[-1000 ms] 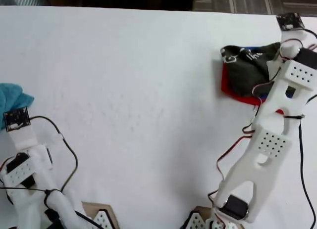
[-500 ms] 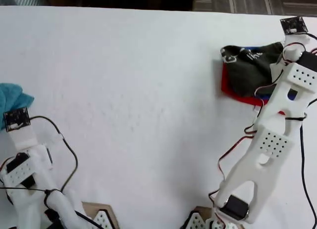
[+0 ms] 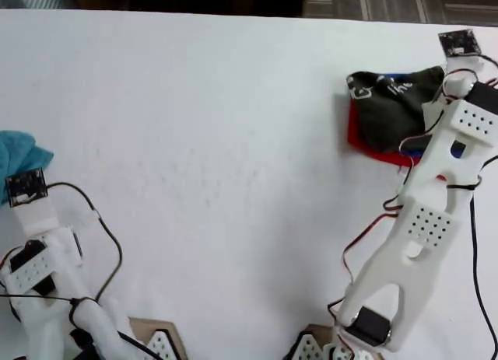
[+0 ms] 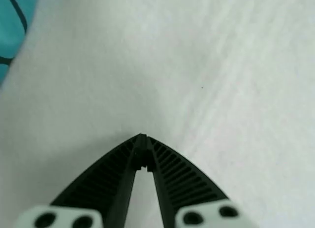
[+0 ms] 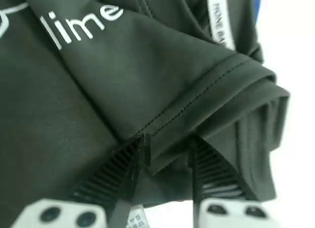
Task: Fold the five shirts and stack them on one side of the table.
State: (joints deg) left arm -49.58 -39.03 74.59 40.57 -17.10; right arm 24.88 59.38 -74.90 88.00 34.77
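Cloth first: a teal shirt (image 3: 19, 153) lies crumpled at the left edge of the white tabletop (image 3: 218, 127), about halfway along that edge. Just beside it, toward the near edge, stands the left arm (image 3: 35, 267). In its wrist view the left gripper (image 4: 142, 142) is clenched on nothing. The two black fingers meet at their tips above bare tabletop, and a corner of the teal shirt (image 4: 14, 21) lies a little apart from them.

The middle of the tabletop is bare white.

Toward the far right corner there is a small pile. A dark shirt (image 3: 389, 107) with white print lies on top, a red shirt (image 3: 364, 146) shows under it along the near side, and a little of a blue shirt (image 3: 405, 78) shows at the far side. The right arm (image 3: 420, 220) stretches from the near edge up to this pile. The right gripper (image 5: 167, 146) has its fingers (image 5: 132, 161) apart, one on each side of a folded hem of the dark shirt (image 5: 98, 90). The cloth lies between them, but they are not pressed together on it.
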